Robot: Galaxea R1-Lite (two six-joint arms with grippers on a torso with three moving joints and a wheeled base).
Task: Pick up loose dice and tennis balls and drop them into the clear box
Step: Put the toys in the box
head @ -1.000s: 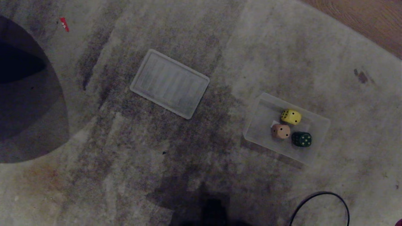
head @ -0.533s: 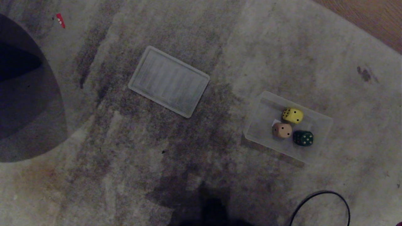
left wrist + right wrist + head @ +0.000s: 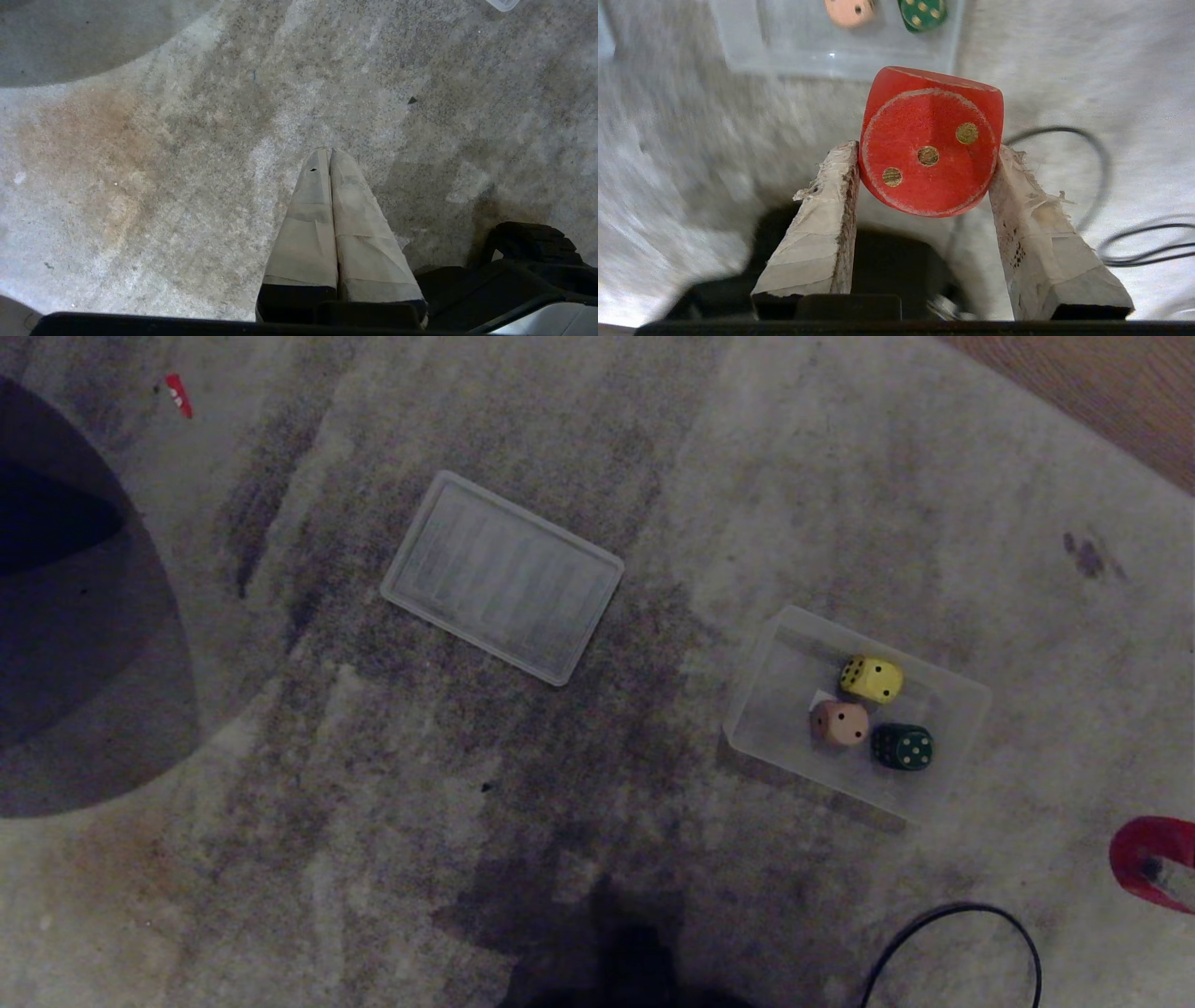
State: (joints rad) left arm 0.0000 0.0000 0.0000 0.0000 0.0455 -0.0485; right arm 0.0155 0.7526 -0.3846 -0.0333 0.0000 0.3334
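your right gripper (image 3: 924,154) is clamped on the red die (image 3: 930,140), one padded finger (image 3: 831,186) on each flank, the three-pip face turned back toward the wrist camera. the die sits right at the fingertips and tilts a little, so the hold looks shallow. a jolt on the way over could let it roll out of the pads onto the carpet (image 3: 373,803).

beyond the die lies the clear box (image 3: 766,709), with the tan die (image 3: 839,722), the yellow die (image 3: 870,679) and the dark green die (image 3: 902,747) crowded toward one end. release too low or over that cluster and the red die may bounce off them and hop the shallow wall. release short and it lands on the near rim or outside it. a black cable (image 3: 962,933) loops on the carpet near the box, on the robot's side of it, and could snag the arm if you swing low.

your left gripper (image 3: 329,158) hangs over bare carpet with its fingers pressed together, holding nothing.

in the head view only part of the red die and the gripper's tip show at the right edge, and the rest of the gripper is cut off there. no tennis ball appears in any view. the ribbed panel (image 3: 504,579) lies well apart from the box.
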